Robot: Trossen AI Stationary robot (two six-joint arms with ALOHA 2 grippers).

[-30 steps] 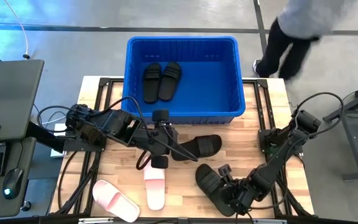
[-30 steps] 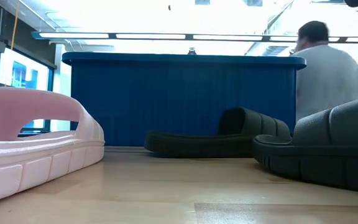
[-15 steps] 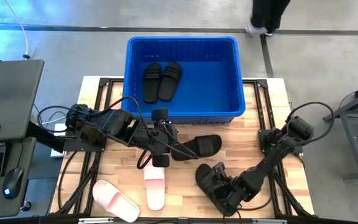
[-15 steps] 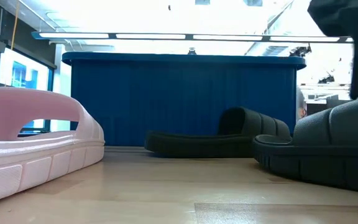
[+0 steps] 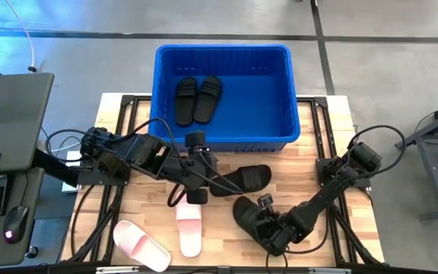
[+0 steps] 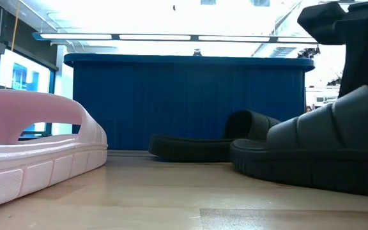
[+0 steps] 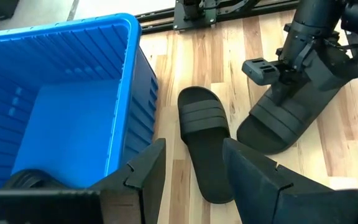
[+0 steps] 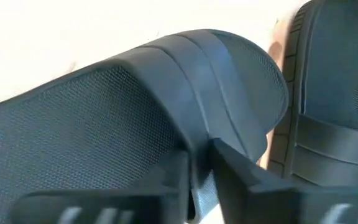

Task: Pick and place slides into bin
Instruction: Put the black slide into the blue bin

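My right gripper is shut on a black slide at the table's near right; the slide also shows in the low view. My left gripper is open and hovers over another black slide, which lies flat on the table in front of the blue bin. Its fingers hang well above this slide without touching it. Two black slides lie inside the bin. Two pink slides lie flat at the near left. My right gripper pinches the black slide's wide strap between its two fingers. The fingers slant down at it from the table's near right. In the low view the slide lies flat on the table.
The bin's front wall stands just behind the free black slide. A pink slide fills the left of the low view. A keyboard and mouse sit off the table's left edge. Bare wood lies between the bin and the right arm's base.
My right gripper has gone toward the table's left and a little toward the far edge with the black slide, which has come along and now sits closer to the other black slide. A person behind the bin has walked out of view.
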